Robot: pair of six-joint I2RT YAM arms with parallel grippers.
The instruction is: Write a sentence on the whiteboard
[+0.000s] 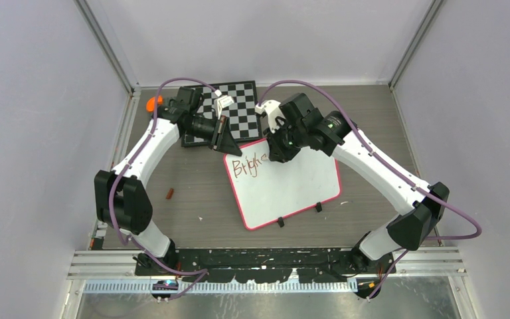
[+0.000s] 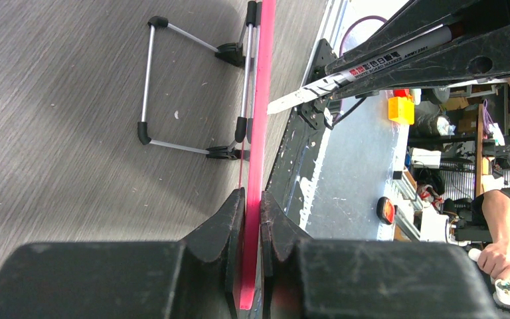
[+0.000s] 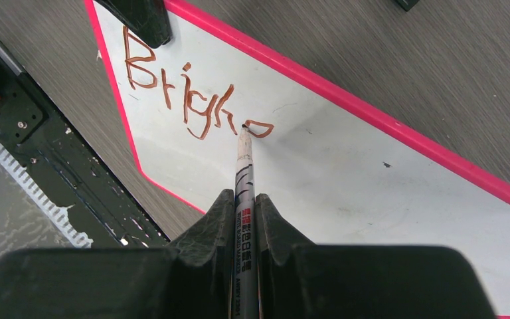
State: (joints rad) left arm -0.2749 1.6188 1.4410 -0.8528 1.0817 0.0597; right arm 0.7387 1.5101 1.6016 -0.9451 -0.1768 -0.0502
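The whiteboard (image 1: 292,189) lies tilted mid-table, white with a pink rim (image 3: 345,96). Reddish-brown letters of the sentence (image 1: 248,166) read "Brigh" plus a started loop (image 3: 179,100) at its top left. My left gripper (image 1: 224,142) is shut on the board's upper-left corner, its jaws pinching the pink rim (image 2: 260,100) edge-on in the left wrist view (image 2: 252,199). My right gripper (image 3: 244,199) is shut on a grey-white marker (image 3: 244,166) whose tip touches the board at the last loop. From above, the right gripper (image 1: 280,150) covers the line's end.
A black-and-white checkered board (image 1: 238,106) lies behind the whiteboard, partly under the left arm. An orange object (image 1: 153,104) sits at the back left and a small brown piece (image 1: 169,193) lies left of the whiteboard. Two black clip feet (image 1: 281,222) stick out from its near edge.
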